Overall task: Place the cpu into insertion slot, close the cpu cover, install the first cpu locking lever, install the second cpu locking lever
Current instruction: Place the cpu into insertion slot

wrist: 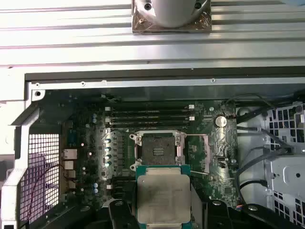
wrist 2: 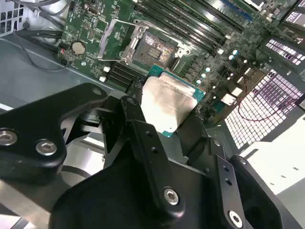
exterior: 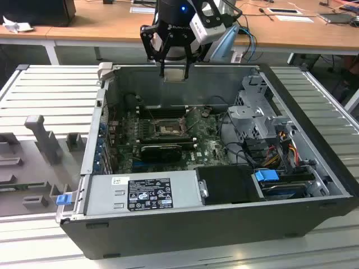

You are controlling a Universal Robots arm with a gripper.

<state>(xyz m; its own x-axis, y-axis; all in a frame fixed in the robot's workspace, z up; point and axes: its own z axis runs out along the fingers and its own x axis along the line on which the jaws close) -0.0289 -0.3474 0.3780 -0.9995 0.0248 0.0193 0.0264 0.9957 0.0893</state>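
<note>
My gripper [exterior: 175,74] hangs above the far wall of the open computer case, shut on the cpu [exterior: 175,75]. The cpu [wrist 2: 167,102] is a pale silvery square on a green backing, pinched at two opposite edges by the black fingers [wrist 2: 138,119]. In the first wrist view the cpu [wrist: 163,196] sits in front of the insertion slot [wrist: 158,147]. The insertion slot [exterior: 166,130] lies bare on the green motherboard, a dark square with a metal rim. The cpu cover [wrist 2: 116,37] stands flipped open beside the insertion slot [wrist 2: 155,47], and thin wire levers are raised over it.
A black ridged heatsink [exterior: 161,151] lies just in front of the socket. A grey power supply [exterior: 143,191] fills the case's near side. The drive cage and cables [exterior: 263,129] are on the exterior view's right. Grey fixtures [exterior: 42,137] stand outside the case.
</note>
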